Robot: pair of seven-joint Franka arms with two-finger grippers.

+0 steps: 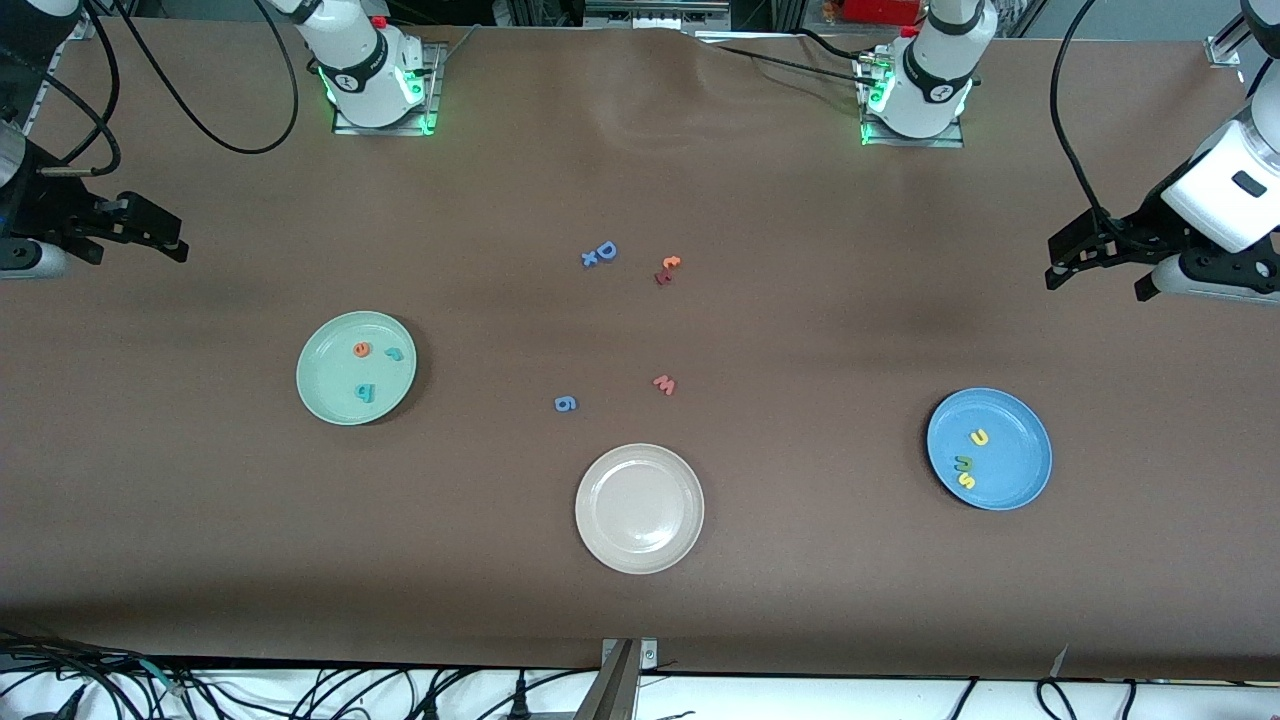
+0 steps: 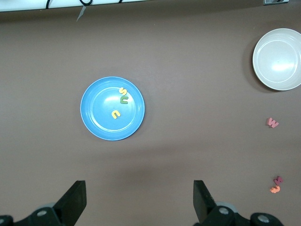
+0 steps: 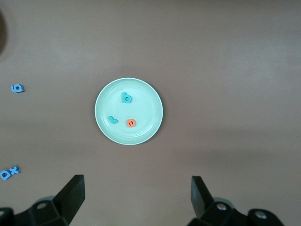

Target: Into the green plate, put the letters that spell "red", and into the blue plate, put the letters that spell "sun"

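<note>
The green plate [image 1: 330, 388] holds an orange "e" [image 1: 361, 349], a teal "r" [image 1: 394, 353] and a teal "b" [image 1: 366, 393]. In the blue plate [image 1: 1012, 440] lie a yellow "u" [image 1: 979, 437], an olive "n" [image 1: 964, 463] and a yellow "s" [image 1: 967, 481]. My left gripper [image 1: 1100, 278] hangs open and empty over bare table at the left arm's end, apart from the blue plate [image 2: 101, 117]. Over the right arm's end my right gripper [image 1: 140, 252] is open too, holding nothing, with the green plate [image 3: 146, 106] well clear of its fingers [image 3: 70, 195].
A beige-white plate [image 1: 640, 555] sits nearest the front camera at mid-table. Loose letters lie mid-table: a blue "D" with a small "x" [image 1: 603, 253], a blue "g" [image 1: 565, 403], a salmon "w" [image 1: 665, 384], and an orange and dark red pair [image 1: 667, 269].
</note>
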